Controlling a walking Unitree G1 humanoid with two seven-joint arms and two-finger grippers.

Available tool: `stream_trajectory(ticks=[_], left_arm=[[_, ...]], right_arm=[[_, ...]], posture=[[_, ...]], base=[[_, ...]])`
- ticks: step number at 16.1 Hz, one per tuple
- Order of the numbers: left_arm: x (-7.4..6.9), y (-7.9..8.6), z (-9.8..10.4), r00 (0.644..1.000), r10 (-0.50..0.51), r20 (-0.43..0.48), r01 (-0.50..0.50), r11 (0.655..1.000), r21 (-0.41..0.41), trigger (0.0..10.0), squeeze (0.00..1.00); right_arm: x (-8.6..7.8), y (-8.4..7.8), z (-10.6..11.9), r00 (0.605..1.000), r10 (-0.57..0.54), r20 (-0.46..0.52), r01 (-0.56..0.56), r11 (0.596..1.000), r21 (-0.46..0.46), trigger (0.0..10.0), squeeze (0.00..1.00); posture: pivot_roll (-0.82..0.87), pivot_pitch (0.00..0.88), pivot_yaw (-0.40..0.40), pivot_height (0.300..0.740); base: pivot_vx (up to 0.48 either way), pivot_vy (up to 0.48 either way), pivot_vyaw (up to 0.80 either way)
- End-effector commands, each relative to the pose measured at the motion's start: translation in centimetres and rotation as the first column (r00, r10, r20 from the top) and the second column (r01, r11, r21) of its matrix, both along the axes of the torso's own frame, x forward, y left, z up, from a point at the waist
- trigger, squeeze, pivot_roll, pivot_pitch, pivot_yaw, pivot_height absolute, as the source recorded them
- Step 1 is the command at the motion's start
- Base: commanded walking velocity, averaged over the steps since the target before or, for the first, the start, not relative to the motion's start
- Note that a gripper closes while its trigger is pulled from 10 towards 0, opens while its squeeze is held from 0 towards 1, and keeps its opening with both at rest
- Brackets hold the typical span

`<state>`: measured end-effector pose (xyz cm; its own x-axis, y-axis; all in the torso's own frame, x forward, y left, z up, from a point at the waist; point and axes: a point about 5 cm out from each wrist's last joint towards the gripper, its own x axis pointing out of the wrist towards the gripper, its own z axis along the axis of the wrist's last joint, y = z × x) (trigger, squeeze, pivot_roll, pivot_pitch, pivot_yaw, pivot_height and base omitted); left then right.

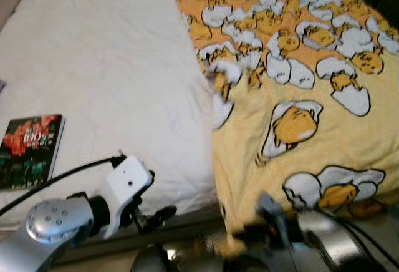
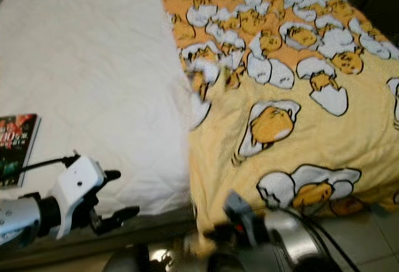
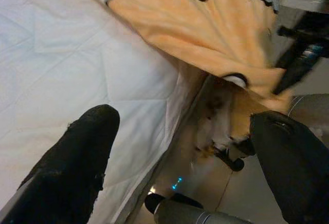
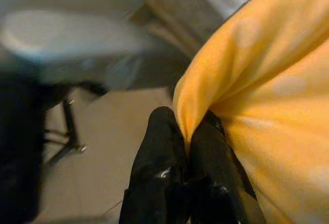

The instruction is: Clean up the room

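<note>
Closest to you, your right hand (image 4: pixel 187 136) sits low at the foot of the bed, fingers pressed together on a fold of the yellow blanket (image 1: pixel 324 135), pinching its bottom edge where it hangs over the mattress end. In the head views that hand is a blur, so trust the wrist view for the grip. Your left hand (image 3: pixel 180 162) hovers just off the mattress edge with its fingers (image 3: pixel 77 157) spread wide and nothing between them, the blanket's hem drooping ahead of it. This looks like the bed-making step: the blanket covers only the right half, and the white mattress pad (image 1: pixel 106 72) lies bare on the left. The next move probably calls for drawing the pinched hem leftward across the pad, perhaps with your left hand taking a second hold so it spreads flat. Watch the book (image 1: pixel 30 150) lying near the left edge of the pad; the blanket could bury it. Farther up, the blanket's top and the head of the bed run out of frame, so you can't tell how it lies there.
</note>
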<state>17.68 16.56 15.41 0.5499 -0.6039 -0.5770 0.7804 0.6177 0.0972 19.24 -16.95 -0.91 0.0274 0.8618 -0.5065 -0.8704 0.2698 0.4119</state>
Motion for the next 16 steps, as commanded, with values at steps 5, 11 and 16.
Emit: stream_trajectory(ticks=[5,11,16], left_arm=[[-0.9,-0.8,-0.1,0.997,-0.069,-0.025,0.069,0.998,-0.002,10.0,0.00],[-0.9,-1.4,-0.3,0.995,-0.092,-0.035,0.091,0.996,-0.014,10.0,0.00],[-0.2,-1.4,-0.6,0.997,-0.073,-0.008,0.073,0.997,-0.015,10.0,0.00]], right_arm=[[-6.1,0.6,-0.2,0.952,0.238,-0.193,-0.241,0.971,0.009,0.0,0.00],[-9.1,-1.0,-3.5,0.972,0.160,-0.171,-0.199,0.950,-0.241,0.0,0.00],[-3.5,0.2,-2.6,0.987,-0.132,0.096,0.150,0.965,-0.215,10.0,1.00]], posture=[[0.17,0.122,0.001,0.740],[0.16,0.114,0.001,0.740],[0.14,0.081,-0.002,0.740]], base=[[0.000,0.000,0.00],[0.000,0.000,0.00],[0.000,0.000,0.00]])
